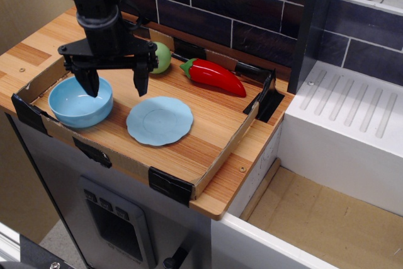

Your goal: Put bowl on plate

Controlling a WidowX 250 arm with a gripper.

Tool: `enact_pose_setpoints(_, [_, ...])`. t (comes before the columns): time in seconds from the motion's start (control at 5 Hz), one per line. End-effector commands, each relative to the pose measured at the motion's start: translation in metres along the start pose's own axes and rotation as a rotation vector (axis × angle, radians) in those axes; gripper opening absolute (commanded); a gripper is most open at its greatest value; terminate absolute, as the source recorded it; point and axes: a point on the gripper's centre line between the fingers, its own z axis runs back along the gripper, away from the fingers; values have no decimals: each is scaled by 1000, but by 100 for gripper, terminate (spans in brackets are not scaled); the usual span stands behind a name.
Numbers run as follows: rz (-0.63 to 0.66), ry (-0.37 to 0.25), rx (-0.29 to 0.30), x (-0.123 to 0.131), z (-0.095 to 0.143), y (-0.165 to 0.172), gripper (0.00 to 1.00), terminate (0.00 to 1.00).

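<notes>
Claw (114, 85) spread over bowl (80, 101)

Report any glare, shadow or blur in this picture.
In the observation.image view: sharp overall, no motion blur on the open gripper; soft highlights on the bowl rim and the red pepper; the gripper casts a faint shadow into the bowl; the plate is evenly lit.

Gripper (114, 84) spread wide, one finger over bowl (79, 103), other past bowl's right rim. Plate (160, 120) flat on surface (208, 124), just right of bowl. Green ball (162, 58) and red pepper (213, 76) behind, near back wall.
</notes>
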Motion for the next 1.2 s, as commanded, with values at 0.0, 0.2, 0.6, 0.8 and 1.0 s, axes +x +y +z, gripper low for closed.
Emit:
enact_pose_setpoints(0.0, [20,4,20,6,-10,6,100,0])
enact_pose_setpoints(0.2, [22,29,28,4,-12,6,0,0])
enact_pose_setpoints(0.6, [44,44,32,7,-10,8,0,0])
enact_pose_setpoints(0.8, [35,35,20,6,-6,9,0,0])
enact_pose_setpoints(1.0, [28,28,-7,7,13,5,0,0])
